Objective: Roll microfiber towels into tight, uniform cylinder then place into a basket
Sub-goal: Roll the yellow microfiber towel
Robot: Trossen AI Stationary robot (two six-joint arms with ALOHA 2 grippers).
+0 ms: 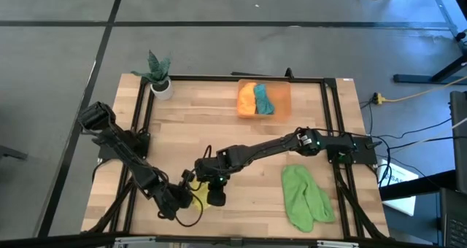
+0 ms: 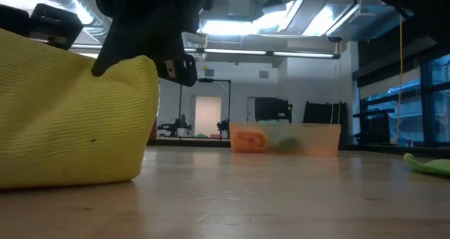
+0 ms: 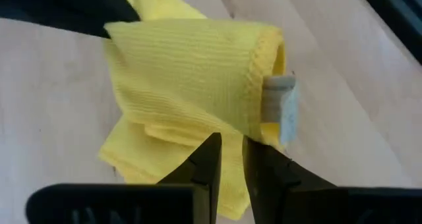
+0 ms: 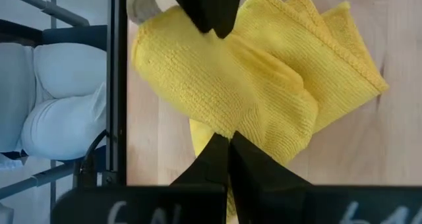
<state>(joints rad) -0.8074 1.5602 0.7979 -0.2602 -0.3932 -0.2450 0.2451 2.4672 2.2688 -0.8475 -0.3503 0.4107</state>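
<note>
Two grippers on yellow towel (image 3: 198, 72), front table (image 1: 219, 131) edge.
Left gripper (image 3: 227, 159) slightly open, right gripper (image 4: 227, 155) pinched, seemingly on its folds.

Right pincer (image 4: 229, 145), tips together, pinches the bunched yellow towel (image 4: 264, 92) on the table (image 4: 369, 138).

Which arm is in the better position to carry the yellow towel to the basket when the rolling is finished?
Probably the right. Both the left gripper and the right gripper are at the yellow towel, but the right arm's base stands nearer the basket, which already holds two rolls.
</note>
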